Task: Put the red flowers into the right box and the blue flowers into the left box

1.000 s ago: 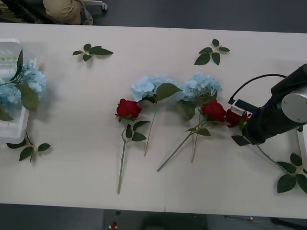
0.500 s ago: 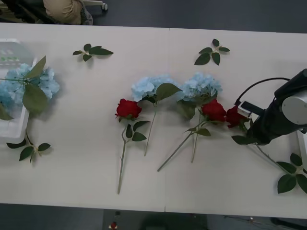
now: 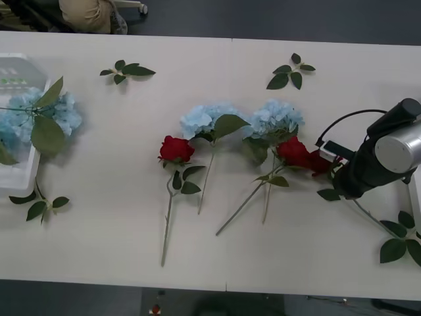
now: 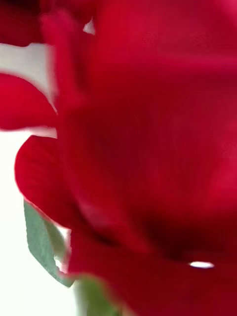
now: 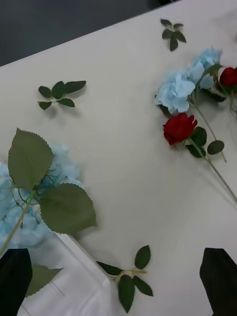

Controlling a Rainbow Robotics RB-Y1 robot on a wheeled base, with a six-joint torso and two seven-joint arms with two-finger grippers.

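Three red flowers lie on the table: one rose (image 3: pixel 176 149) in the middle, one (image 3: pixel 293 151) farther right, and one (image 3: pixel 320 162) right against my right gripper (image 3: pixel 332 157). That last bloom (image 4: pixel 148 148) is pressed close to the right wrist camera. Two blue flowers (image 3: pixel 204 118) (image 3: pixel 275 118) lie behind the roses. Another blue hydrangea (image 3: pixel 43 115) rests over the rim of the left box (image 3: pixel 16 66). My left gripper (image 5: pixel 118 286) hovers open above that box's corner (image 5: pixel 74 291), holding nothing. A sliver of the right box (image 3: pixel 416 197) shows at the right edge.
Loose green leaf sprigs lie at the back left (image 3: pixel 125 70), back right (image 3: pixel 289 72), front left (image 3: pixel 38 203) and front right (image 3: pixel 400 240). Long rose stems (image 3: pixel 168 224) reach toward the table's near edge.
The blue hydrangea at the left has shifted right and settled over the box rim. My right arm has turned at the wrist beside the rightmost rose.
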